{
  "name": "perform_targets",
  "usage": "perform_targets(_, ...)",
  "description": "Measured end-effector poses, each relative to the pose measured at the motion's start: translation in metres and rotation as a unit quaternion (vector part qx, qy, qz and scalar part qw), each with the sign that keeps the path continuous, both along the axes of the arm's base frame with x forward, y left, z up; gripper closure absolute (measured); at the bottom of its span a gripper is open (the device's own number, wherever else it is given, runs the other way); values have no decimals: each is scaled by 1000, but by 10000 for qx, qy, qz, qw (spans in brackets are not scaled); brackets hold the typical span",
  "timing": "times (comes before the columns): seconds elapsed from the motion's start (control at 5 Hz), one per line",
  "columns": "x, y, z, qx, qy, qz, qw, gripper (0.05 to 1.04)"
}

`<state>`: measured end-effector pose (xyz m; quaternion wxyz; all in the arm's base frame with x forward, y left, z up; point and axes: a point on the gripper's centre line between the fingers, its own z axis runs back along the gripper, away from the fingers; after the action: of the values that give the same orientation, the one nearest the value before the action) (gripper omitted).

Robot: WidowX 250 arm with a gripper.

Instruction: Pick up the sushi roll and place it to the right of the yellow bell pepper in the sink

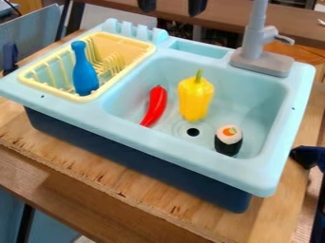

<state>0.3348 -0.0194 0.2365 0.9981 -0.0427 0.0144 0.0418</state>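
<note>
Fingers (197, 5) of the black gripper (172, 6): two, parted with a wide gap, hanging at the top edge, beyond the far rim of the sink.

Bell pepper (195, 101), toy, yellow, green stem: the loose item nearest the gripper in the view; in the main basin (255, 97), just beyond the drain (193, 132), stem toward the far side.

Chili (155, 105), toy, red: same basin, left of the pepper and apart from it; curved, its narrow tip toward the near side.

Sushi roll (228, 141), toy: dark wrap, white top with an orange and green centre; to the right of the drain, by the near right part of the basin.

Bowling pin (84, 73), blue: in the yellow dish rack (149, 50) at the left, near its near right side, slightly tilted, narrow end up.

Faucet (254, 35), grey: mounted on the far right rim, beside a shallow oblong recess (200, 49).

Sink (190, 153), pale blue over a dark blue base (136, 163): set on a wooden tabletop (82, 159).

Right edge: a dark blue object (307, 156), partly cut off.
</note>
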Motion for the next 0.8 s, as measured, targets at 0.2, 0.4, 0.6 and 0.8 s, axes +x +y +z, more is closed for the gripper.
perform_targets(0.2,3,0,-13,3,191,-6,9998,84)
perform_targets(0.4,11,-21,-23,79,77,-458,9989,84)
perform_targets(0.6,15,-52,-39,466,410,-1054,9925,84)
perform_targets(0.8,9,-71,-49,602,468,-1492,9859,84)
